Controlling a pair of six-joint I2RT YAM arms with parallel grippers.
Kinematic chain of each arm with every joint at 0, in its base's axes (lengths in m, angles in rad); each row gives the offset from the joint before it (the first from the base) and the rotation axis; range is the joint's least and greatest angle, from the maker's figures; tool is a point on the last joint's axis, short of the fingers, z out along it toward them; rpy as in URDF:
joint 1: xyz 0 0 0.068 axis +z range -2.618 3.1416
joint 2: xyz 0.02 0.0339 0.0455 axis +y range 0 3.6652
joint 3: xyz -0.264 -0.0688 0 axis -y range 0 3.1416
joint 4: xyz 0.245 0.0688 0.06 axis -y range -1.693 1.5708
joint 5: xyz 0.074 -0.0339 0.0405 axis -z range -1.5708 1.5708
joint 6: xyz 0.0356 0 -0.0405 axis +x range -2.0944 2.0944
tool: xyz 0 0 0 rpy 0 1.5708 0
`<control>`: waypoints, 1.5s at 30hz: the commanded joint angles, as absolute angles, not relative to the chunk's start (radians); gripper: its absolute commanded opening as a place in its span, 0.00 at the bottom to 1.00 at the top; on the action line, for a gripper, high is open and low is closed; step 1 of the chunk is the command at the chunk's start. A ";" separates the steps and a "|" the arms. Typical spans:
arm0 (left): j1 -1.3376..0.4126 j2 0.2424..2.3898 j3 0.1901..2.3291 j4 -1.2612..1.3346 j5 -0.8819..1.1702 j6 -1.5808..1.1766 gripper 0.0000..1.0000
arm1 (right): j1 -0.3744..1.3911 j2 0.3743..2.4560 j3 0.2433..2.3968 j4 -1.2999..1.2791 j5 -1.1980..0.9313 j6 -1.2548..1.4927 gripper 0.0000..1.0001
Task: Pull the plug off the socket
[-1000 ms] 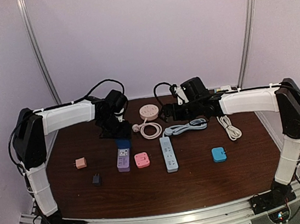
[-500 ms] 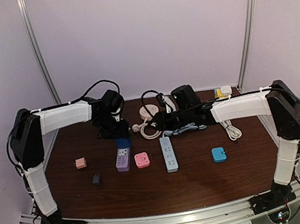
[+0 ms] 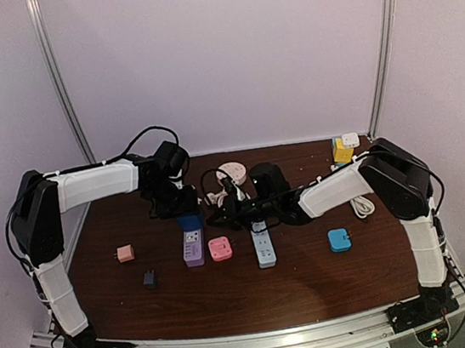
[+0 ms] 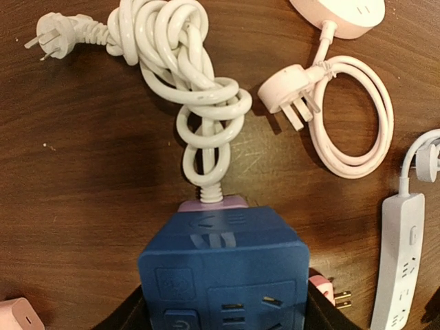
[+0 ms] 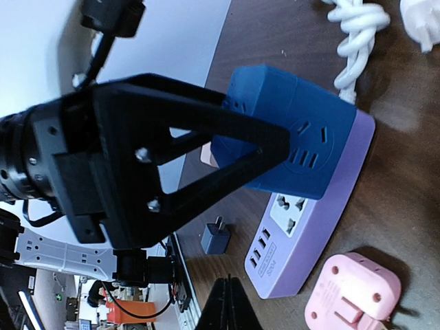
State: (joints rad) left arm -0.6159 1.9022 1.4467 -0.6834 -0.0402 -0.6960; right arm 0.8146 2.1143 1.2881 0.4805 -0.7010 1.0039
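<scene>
Gripping the blue plug (image 4: pixel 223 268) from both sides, the left gripper (image 4: pixel 223 316) stands partly open, its fingers (image 4: pixel 124 320) pressed to the plug's flanks (the plug sits seated in the far end of the purple socket strip (image 3: pixel 193 249)). Just right of that strip, the right gripper (image 5: pixel 230 302) hangs with its jaws closed together, empty. Left of the strip lie a salmon cube (image 3: pixel 125 253) and a dark charger (image 3: pixel 149 278). To its right are a pink adapter (image 3: pixel 220 248), a white power bar (image 3: pixel 262 240) and a light blue cube (image 3: pixel 339 240), all on the brown table (image 3: pixel 316 287). Pale lilac walls (image 3: pixel 225 55) rise beyond the strip.
</scene>
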 commanded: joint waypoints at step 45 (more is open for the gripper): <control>-0.628 1.782 1.532 -0.787 -0.191 -0.649 0.47 | 0.934 2.354 1.542 0.231 -0.532 1.089 0.00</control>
State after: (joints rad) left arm -0.6518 1.8748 1.5356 -0.7956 -0.1654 -0.6670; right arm 0.9272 2.3398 1.5616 0.2543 -0.5404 1.1206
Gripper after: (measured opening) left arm 0.639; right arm 0.005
